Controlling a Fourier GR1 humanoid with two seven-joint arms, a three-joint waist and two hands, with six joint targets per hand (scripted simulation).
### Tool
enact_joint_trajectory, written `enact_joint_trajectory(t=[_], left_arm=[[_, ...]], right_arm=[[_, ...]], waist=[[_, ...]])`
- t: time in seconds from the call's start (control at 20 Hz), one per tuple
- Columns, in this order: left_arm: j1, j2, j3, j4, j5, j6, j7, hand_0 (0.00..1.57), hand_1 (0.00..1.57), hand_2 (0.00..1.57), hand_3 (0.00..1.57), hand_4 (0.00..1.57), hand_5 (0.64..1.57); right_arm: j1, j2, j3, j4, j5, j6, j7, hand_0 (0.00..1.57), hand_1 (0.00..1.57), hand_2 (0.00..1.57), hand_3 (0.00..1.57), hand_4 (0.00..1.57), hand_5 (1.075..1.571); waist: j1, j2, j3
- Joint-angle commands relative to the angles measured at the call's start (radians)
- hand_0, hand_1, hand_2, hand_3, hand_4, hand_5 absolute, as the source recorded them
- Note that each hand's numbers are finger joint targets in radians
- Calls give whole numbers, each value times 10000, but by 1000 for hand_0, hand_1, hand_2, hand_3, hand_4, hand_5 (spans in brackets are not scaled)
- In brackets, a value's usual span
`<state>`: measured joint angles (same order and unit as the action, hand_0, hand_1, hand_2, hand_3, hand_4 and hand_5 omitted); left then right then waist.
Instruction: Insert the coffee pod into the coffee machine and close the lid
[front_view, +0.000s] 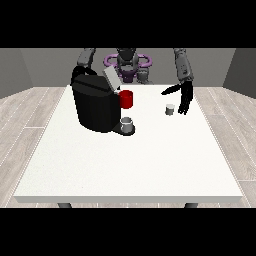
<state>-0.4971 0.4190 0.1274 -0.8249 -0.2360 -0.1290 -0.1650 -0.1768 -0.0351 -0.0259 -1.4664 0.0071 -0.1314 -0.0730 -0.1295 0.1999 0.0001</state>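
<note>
Reaching twd the coffee pod (170, 109): the hand at the view's right (184, 98) hangs over the table (125, 170) near its far edge, fingers straight and pointing down, thumb stuck out sideways twd the machine. Hand is open, holding nothing.

Pod = small grey/white cylinder, upright on the table, far half, right of centre. It sits just beside the hand, on the side twd the machine and slightly nearer the camera, under the thumb's reach. Not touching as far as I can tell; gap is small. Pod too squat to call a long axis other than vertical.

Coffee machine (96, 105): big black body at the table's far-left area, lid (112, 78) tilted up and open, red part (126, 99) showing at the front under the lid. A grey cup (127, 123) sits on the machine's base plate. Pod is well apart from the machine, to its right in view.

The hand at the view's left: only the arm shows, behind the machine; hand itself hidden, can't tell fingers.

Judgement: step = grasping the pod, not yet done. The view-right hand is much the nearer one. Next move needs a small shift twd the machine side plus lowering so fingers and thumb bracket the pod. Risk: knocking the light pod over.
</note>
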Motion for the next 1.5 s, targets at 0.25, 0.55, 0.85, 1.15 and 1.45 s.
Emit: enact_joint_trajectory(t=[0.25, 0.55, 0.85, 1.15, 1.45], left_arm=[[-246, 691, -188, 1529, -1152, 394, -807, 704, 704, 775, 487, 0, 1571], [-847, 991, -177, 2279, -1772, 996, -941, 547, 547, 697, 454, 0, 1571], [-1019, 393, -382, 2456, -2384, 2173, -1528, 719, 719, 864, 649, 229, 1571], [-911, 527, -427, 2753, -2763, 2590, -2226, 920, 920, 1042, 829, 361, 1571], [-1247, 246, -817, 3266, -3581, 3208, -1675, 1028, 1028, 1112, 890, 287, 1571]], right_arm=[[-213, 65, 244, -183, 385, -304, 400, 0, 0, 0, 0, 356, 1571], [-77, 59, 491, -473, 248, 107, 425, 0, 0, 0, 0, 435, 1571], [-355, 112, 308, -334, 327, -281, 727, 0, 0, 0, 0, 520, 1571], [-425, 56, -238, 138, -9, -299, 198, 0, 0, 0, 0, 513, 1571], [-503, 130, -42, -103, -116, -205, 509, 0, 0, 0, 0, 515, 1571]], waist=[[-299, 312, -8], [-745, 575, -7], [-428, 355, -7], [-123, 558, -4], [-536, 537, -6]])
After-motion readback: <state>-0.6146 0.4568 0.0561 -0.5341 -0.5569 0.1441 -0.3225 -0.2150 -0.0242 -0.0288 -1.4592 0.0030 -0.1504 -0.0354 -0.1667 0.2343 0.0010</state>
